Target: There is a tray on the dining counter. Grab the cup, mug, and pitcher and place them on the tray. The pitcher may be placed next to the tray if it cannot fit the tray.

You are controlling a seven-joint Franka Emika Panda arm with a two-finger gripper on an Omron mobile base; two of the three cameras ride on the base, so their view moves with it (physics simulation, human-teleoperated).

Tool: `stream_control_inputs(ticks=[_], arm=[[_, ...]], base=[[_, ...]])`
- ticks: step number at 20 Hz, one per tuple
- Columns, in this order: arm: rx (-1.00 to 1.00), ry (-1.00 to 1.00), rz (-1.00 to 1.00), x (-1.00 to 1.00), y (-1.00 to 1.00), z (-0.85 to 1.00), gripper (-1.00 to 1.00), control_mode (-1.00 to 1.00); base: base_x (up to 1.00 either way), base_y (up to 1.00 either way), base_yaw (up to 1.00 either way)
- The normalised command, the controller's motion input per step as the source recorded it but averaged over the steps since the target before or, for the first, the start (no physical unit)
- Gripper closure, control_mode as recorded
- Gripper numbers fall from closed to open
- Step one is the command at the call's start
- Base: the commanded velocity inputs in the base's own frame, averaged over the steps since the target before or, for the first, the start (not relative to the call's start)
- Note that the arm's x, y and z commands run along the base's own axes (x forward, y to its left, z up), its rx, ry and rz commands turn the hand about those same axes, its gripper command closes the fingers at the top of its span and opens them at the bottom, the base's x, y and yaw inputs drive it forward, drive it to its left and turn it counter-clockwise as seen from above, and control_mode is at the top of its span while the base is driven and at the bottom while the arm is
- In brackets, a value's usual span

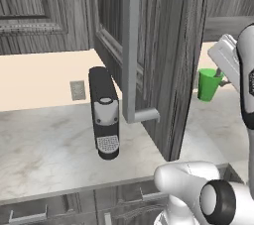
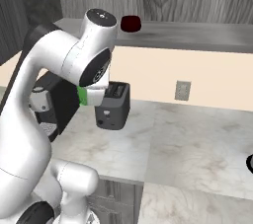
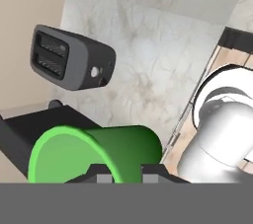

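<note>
While the green cup (image 1: 208, 84) was up off the marble worktop (image 1: 44, 144), it sat clamped in the gripper (image 3: 118, 172), fingers clenched on its wall near the rim, so it was being carried rather than standing anywhere. From the hand view the cup (image 3: 94, 153) lay sideways across the frame with its open mouth toward the left, and the two dark fingertips (image 3: 101, 173) poked up right against its side. In the left base view it hung in the air just to the right of the tall grey cabinet door (image 1: 149, 55), next to the arm's white wrist. In the right base view only a sliver of green (image 2: 83, 95) peeked out behind the arm.

The dark red mug (image 2: 131, 23) sat on a higher grey ledge at the back, well apart from the cup. Below the hand was a dark toaster (image 2: 113, 105) on the worktop, and a black coffee machine (image 1: 104, 112) stood further left by the cabinet. A wall outlet (image 1: 77, 90) showed on the beige wall behind it.
</note>
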Motion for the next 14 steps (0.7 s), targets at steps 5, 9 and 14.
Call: stream_control_inputs(ticks=[5,9,14], arm=[[-0.01,0.0,0.0,-0.37,0.13,-0.32,1.0,-1.0],[0.0,0.0,0.0,-0.32,0.11,-0.16,1.0,-1.0],[-0.04,0.0,0.0,-0.11,0.28,-0.18,1.0,-1.0]], base=[[0.0,0.0,0.0],[0.0,0.0,0.0],[0.0,0.0,0.0]])
